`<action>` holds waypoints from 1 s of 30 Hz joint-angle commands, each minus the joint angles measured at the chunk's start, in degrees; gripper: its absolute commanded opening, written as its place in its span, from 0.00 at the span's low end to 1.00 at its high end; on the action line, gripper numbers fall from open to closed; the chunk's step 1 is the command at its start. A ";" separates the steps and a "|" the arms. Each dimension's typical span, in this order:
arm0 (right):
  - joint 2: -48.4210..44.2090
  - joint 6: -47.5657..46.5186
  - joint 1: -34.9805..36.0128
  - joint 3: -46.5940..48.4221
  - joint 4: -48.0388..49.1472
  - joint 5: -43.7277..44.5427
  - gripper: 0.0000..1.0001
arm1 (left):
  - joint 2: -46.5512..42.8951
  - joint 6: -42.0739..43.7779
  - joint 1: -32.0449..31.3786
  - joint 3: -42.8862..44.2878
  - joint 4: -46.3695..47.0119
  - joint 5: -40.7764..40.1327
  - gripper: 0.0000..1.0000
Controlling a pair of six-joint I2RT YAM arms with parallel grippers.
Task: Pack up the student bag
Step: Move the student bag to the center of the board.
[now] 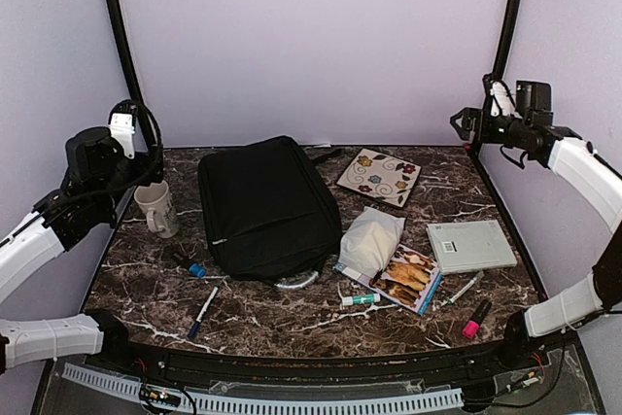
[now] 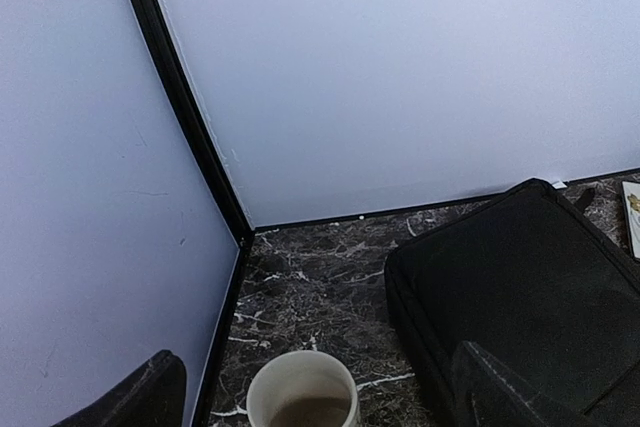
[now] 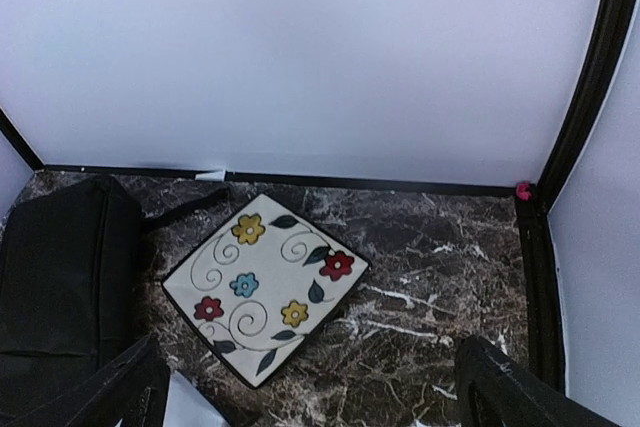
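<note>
The student bag (image 1: 267, 206) is a large black soft bag lying flat and closed at the middle-left of the marble table. It also shows in the left wrist view (image 2: 530, 287) and in the right wrist view (image 3: 50, 277). My left gripper (image 1: 136, 167) hangs high over the table's left edge, above a cream mug (image 1: 155, 208). In its wrist view the left gripper (image 2: 320, 402) is open and empty, with the mug (image 2: 300, 397) below it. My right gripper (image 1: 461, 123) is raised at the back right. The right gripper (image 3: 320, 392) is open and empty above bare marble.
A flowered square tile (image 1: 379, 176) (image 3: 262, 282) lies right of the bag. A white pouch (image 1: 369, 240), a picture book (image 1: 408, 277), a grey box (image 1: 471, 245), a glue stick (image 1: 362, 298), a pen (image 1: 465, 289), a pink marker (image 1: 476, 319) and a blue marker (image 1: 203, 310) lie nearer the front.
</note>
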 commanded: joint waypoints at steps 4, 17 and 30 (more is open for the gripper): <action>-6.43 -6.63 -1.12 -11.58 -0.05 -1.79 0.99 | 5.38 -2.08 1.97 0.12 1.84 11.10 0.93; -19.95 -24.50 -2.72 -30.50 -4.14 -9.76 0.96 | 22.66 -0.83 -15.82 9.10 -6.88 22.90 0.82; -22.90 -36.64 -3.29 -34.76 -7.40 -16.21 0.77 | 43.08 0.91 -31.05 18.50 -15.91 26.03 0.68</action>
